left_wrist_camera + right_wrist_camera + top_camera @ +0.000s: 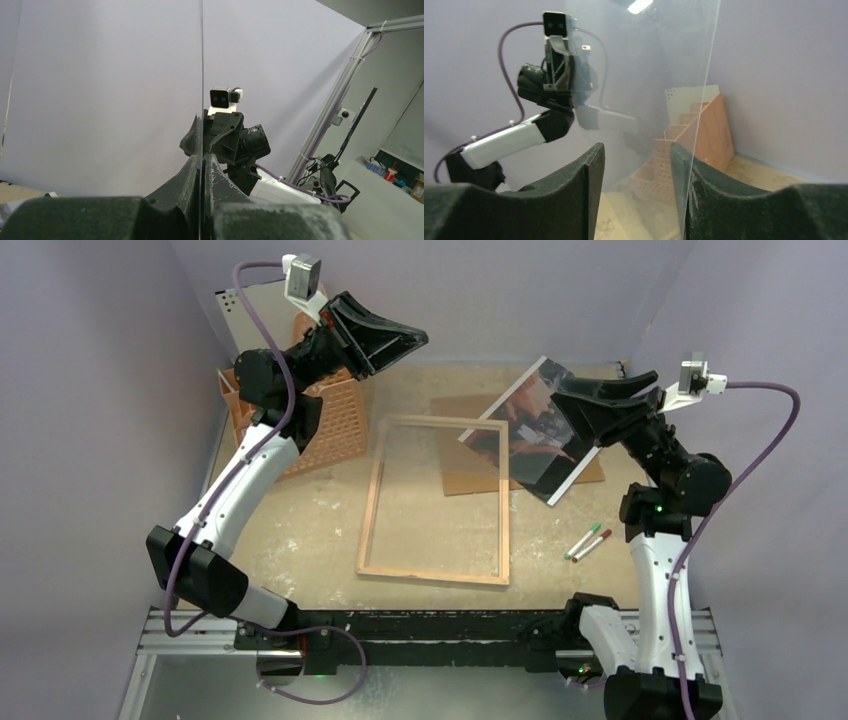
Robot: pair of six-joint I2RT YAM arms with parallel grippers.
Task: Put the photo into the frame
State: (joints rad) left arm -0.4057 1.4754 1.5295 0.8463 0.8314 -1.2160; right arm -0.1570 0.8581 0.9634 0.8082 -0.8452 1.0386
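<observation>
So the photo (522,420) is at the back right of the table (300,530), turned on a diagonal with the picture side up. It partly overlaps a brown backing board (470,475). From the top view the right gripper (562,400) sits over the photo's right half, though I honestly can't tell if it's touching the print.

On the right wrist cam that gripper (636,155) has its fingers clearly apart with nothing pinched between them. A clear sheet (649,75) stands in front of it, and one edge lines up with one finger (694,200). I can't say if they make contact.

The left gripper (410,340) is up high over the back left. On its wrist cam the gripper (202,160) is pressed together on that same clear sheet (202,75), which shows edge-on as a thin vertical line.

The frame (372,510) lies flat mid-table with its wood rim up, just left of the photo and over the board's near corner. Neither gripper is on it.

Other stuff:
- An orange crate (330,430) is at back left, under the left arm.
- Two markers (588,540) are lying near the right arm.
</observation>
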